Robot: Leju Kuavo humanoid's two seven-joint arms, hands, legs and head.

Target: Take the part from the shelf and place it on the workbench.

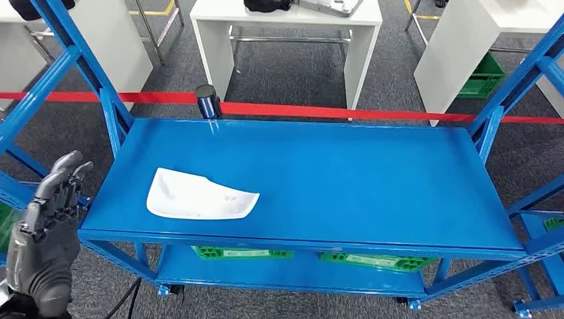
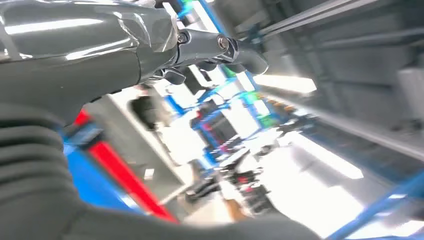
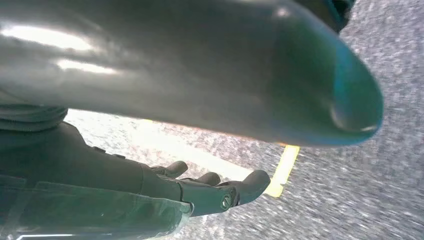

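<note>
Seen from the head view, a white part (image 1: pixel 199 197) lies flat on the top level of a blue metal shelf (image 1: pixel 372 179), toward its left front area, with nothing touching it. It is a thin, curved shell with a wide rounded end on the left and a narrower end on the right, and looks like moulded plastic: probably light, stiff and rather slick, so it may slide on the painted metal if pushed. A sensible hold would be across the raised long edge near its middle, thumb under the rim and fingers on top. The left hand (image 1: pixel 52 203) is raised just outside the shelf's left front corner, fingers released and held straight, carrying nothing, still apart from the part. Its wrist view is blurred and shows its fingers (image 2: pixel 235 47) extended against bright racking, but not the part. In the right wrist view, the right hand (image 3: pixel 200 187) hangs over grey carpet, its fingers loosely extended and empty. A white bench (image 1: pixel 286 20) stands beyond red tape (image 1: pixel 372 111).
</note>
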